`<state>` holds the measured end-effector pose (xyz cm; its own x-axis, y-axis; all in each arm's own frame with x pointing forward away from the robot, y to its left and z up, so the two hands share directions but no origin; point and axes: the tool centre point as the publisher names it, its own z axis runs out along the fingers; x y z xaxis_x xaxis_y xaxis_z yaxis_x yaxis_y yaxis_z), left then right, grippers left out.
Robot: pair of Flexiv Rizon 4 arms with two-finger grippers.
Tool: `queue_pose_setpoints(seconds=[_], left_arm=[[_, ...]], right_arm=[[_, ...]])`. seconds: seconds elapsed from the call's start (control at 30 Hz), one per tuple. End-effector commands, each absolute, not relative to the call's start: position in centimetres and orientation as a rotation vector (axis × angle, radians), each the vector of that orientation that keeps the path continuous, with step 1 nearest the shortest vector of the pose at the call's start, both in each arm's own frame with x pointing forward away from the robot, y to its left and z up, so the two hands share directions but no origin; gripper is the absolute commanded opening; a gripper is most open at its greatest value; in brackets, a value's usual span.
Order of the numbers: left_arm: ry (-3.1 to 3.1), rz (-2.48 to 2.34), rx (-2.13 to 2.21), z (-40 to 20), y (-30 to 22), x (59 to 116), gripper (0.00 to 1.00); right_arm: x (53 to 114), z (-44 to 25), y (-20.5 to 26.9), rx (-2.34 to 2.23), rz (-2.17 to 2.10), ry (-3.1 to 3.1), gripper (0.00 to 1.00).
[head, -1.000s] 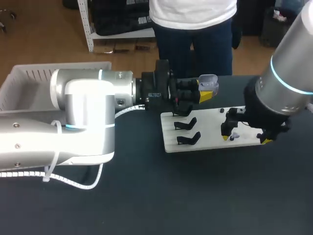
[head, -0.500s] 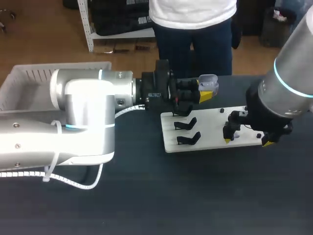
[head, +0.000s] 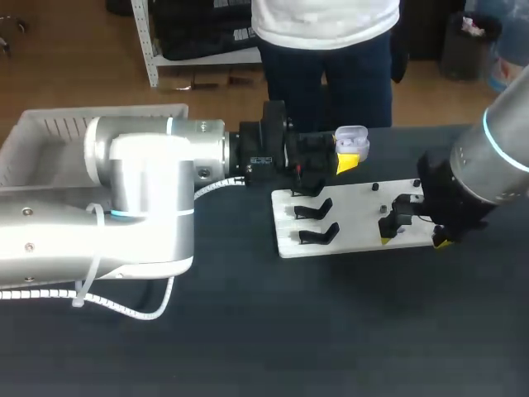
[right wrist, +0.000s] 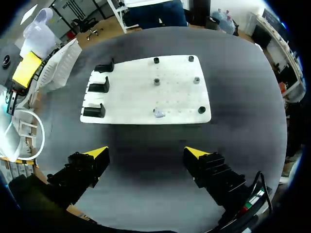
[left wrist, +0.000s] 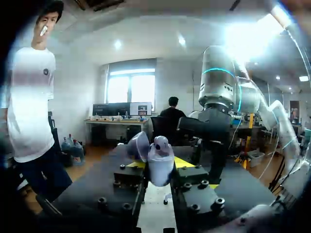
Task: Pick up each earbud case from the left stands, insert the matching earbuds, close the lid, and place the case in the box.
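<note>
My left gripper point(head: 343, 153) is shut on a white earbud case point(head: 351, 142) and holds it above the table behind the white board point(head: 355, 219). The left wrist view shows the case point(left wrist: 160, 165) upright between the yellow tips of my left gripper point(left wrist: 159, 170). Its lid point(left wrist: 138, 145) is open and one earbud point(left wrist: 161, 143) sits in it. My right gripper point(head: 412, 238) hangs open over the board's front right part. From its wrist, the right gripper point(right wrist: 147, 153) is high above the board point(right wrist: 126, 94), where a loose earbud point(right wrist: 159, 113) lies.
Three black stands point(right wrist: 99, 87) line the board's left side, without cases on them. Several small pegs point(right wrist: 157, 81) stand on its right half. A white basket point(head: 50, 136) sits at the table's far left, partly behind my left arm.
My right gripper has moved down toward the board's surface, still open. The left arm and the case have kept still.
</note>
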<state>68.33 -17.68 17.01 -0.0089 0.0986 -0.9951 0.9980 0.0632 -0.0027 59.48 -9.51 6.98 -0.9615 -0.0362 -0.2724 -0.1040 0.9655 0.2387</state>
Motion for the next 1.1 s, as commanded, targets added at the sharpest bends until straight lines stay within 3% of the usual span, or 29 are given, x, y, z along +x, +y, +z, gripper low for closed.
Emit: queue_pose_setpoints(seconds=[0.03, 0.1, 0.17, 0.23, 0.43, 0.53, 1.1], left_arm=[[1.308, -1.113, 1.222, 16.8, -17.7, 68.2, 0.00], [1.308, -1.113, 1.222, 16.8, -17.7, 68.2, 0.00], [1.308, -1.113, 1.222, 16.8, -17.7, 68.2, 0.00], [1.308, -1.113, 1.222, 16.8, -17.7, 68.2, 0.00], [1.308, -1.113, 1.222, 16.8, -17.7, 68.2, 0.00], [1.308, -1.113, 1.222, 16.8, -17.7, 68.2, 0.00], [1.308, -1.113, 1.222, 16.8, -17.7, 68.2, 0.00]], right_arm=[[61.1, 5.4, -9.6, -0.132, 0.398, 2.845, 0.90], [61.4, 5.1, -9.7, -0.134, 0.410, 2.845, 0.93], [61.6, 4.8, -9.9, -0.140, 0.414, 2.852, 0.88], [61.9, 4.6, -10.0, -0.140, 0.415, 2.853, 0.73], [62.7, 4.3, -10.1, -0.166, 0.449, 2.853, 0.64], [63.2, 3.9, -10.0, -0.187, 0.455, 2.853, 0.51], [65.2, 2.4, -10.0, -0.231, 0.463, 2.859, 0.48]])
